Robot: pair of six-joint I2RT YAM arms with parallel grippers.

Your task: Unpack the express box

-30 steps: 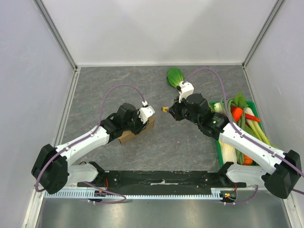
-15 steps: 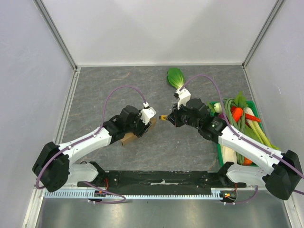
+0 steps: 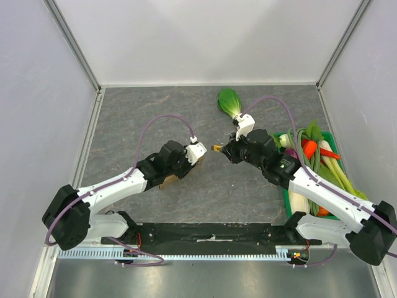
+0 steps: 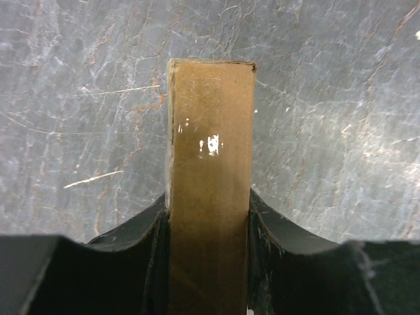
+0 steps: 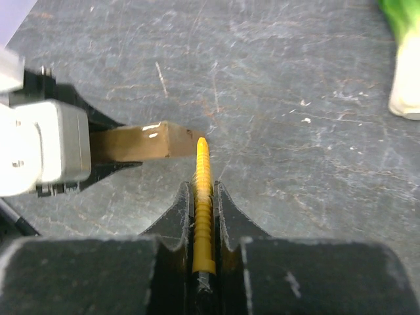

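Observation:
The express box (image 3: pixel 166 180) is a flat brown cardboard box, held edge-up off the table. My left gripper (image 3: pixel 193 159) is shut on it; in the left wrist view the box (image 4: pixel 210 144) stands between both fingers (image 4: pixel 275 223). My right gripper (image 3: pixel 226 149) is shut on a yellow ridged tool (image 3: pixel 216 148). In the right wrist view the tool (image 5: pixel 202 174) sticks out past the gripper (image 5: pixel 203 191), and its tip is right at the box's end (image 5: pixel 141 143). Most of the box is hidden under the left arm in the top view.
A green-and-white bok choy (image 3: pixel 229 101) lies on the grey table at the back, and also shows in the right wrist view (image 5: pixel 405 79). A green crate (image 3: pixel 286 194) full of vegetables (image 3: pixel 316 155) stands at the right, under the right arm. White walls enclose the table.
My left gripper has held the box in nearly the same place. The right gripper shifted slightly with the yellow tool, so the tool's tip now sits close to the box's end.

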